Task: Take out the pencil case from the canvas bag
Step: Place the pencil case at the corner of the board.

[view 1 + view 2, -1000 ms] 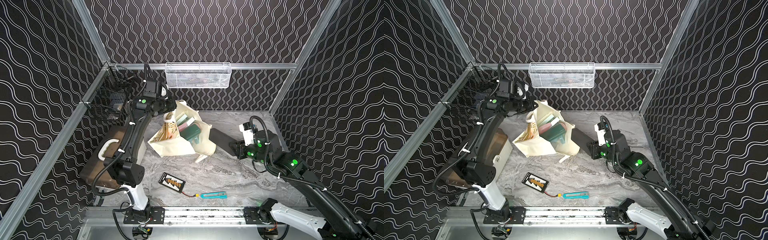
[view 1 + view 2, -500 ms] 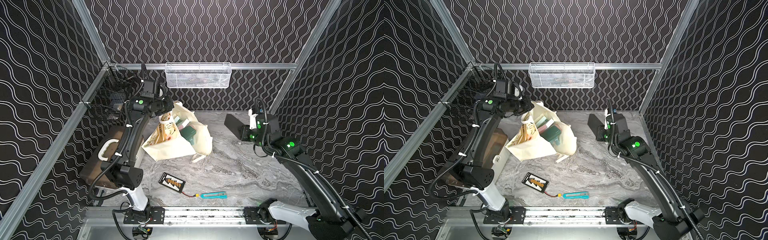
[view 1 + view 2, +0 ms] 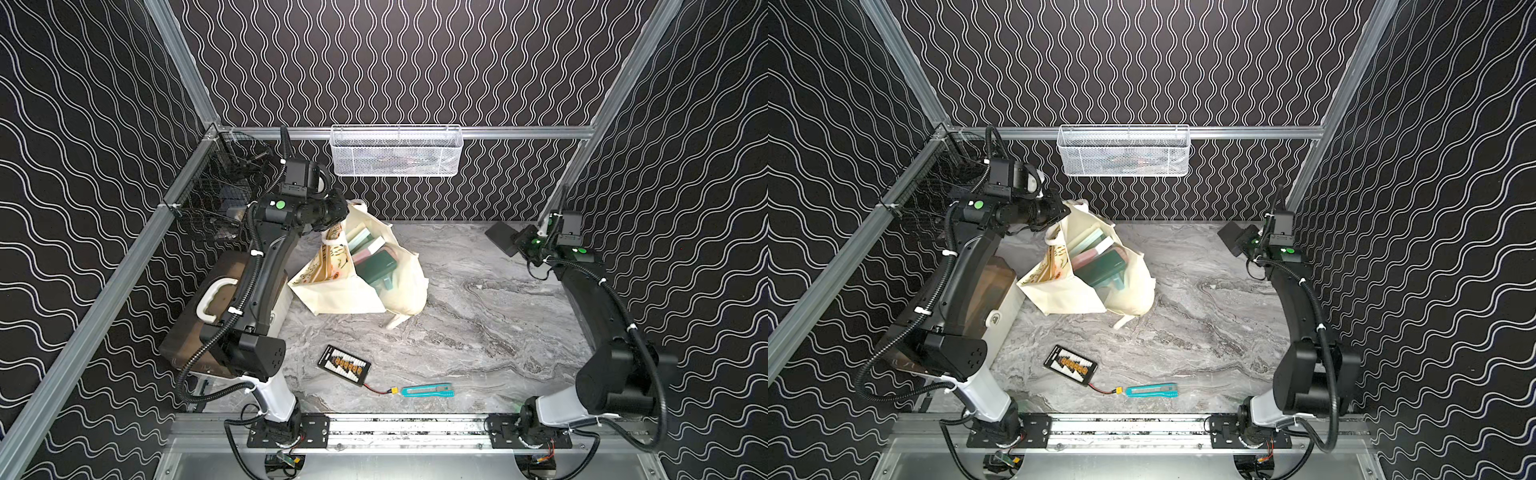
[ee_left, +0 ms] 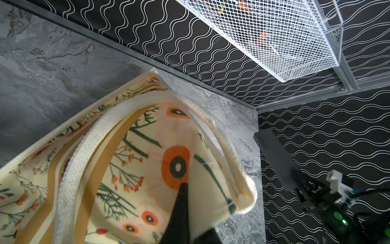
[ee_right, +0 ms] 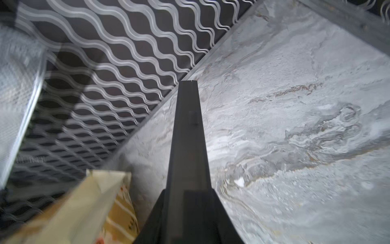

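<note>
Grey marbled tabletop (image 3: 478,299) between black wavy walls. The left gripper (image 3: 337,224) is clenched on the upper edge of the one canvas bag (image 3: 345,293), at the back left. The right gripper (image 3: 523,246) grasps the one dark pencil case (image 3: 503,239), outside the bag and well apart from it, by the back right corner.

This is a robotics lab test cell, not a lived-in room. A left arm (image 3: 266,270) and a right arm (image 3: 590,303) are bolted to an aluminium rail (image 3: 407,428) along the front edge of a marble-print tabletop (image 3: 478,332). Aluminium frame posts (image 3: 180,62) and wall panels (image 3: 395,62) printed with white waves on black box it in. A white mesh basket (image 3: 397,151) hangs on the rear bar. Various items sit on the tabletop: a canvas bag (image 3: 345,297), a connector board (image 3: 344,365) and a teal utility knife (image 3: 428,391).
</note>
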Robot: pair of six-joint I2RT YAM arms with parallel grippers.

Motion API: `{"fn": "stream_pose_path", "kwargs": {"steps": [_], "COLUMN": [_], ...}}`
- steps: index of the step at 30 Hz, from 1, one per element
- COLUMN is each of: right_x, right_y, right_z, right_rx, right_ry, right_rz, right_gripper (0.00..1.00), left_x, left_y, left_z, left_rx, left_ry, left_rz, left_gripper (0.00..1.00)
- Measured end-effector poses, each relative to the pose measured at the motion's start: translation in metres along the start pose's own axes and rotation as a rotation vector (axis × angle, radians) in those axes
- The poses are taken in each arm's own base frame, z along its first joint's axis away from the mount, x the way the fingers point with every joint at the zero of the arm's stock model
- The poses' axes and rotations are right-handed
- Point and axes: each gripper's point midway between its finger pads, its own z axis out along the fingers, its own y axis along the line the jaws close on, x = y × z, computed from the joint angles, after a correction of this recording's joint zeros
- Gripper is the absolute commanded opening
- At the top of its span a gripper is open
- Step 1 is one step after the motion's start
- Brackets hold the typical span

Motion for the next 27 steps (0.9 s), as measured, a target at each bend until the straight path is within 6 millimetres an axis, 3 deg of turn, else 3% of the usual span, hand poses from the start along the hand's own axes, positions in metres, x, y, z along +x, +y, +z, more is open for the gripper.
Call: {"fn": "stream_pose_path", "kwargs": {"steps": [5,15,27], "right_x": [-0.030,-0.058,-0.060], "right_y": [-0.034,-0.076,-0.113], "right_z": [0.033,0.081,0.133], "right_rx": [-0.028,-0.098,-0.139], "right_ry": [-0.016,-0.038,-0.011], "right_rz": [0.201,0.497,0.707], "right_gripper": [0.00,0.00,0.04], "left_x": [0.003,0.003,0.004], "left_y": [0.000,-0.005,-0.007], "left_z": [-0.002,-0.004,-0.005], "left_rx": [0.004,0.026,0.037], "left_ry": [0.007,0.010,0.012], "left_rz": [-0.003,-0.021,-0.019], "left_gripper": [0.00,0.00,0.00]}}
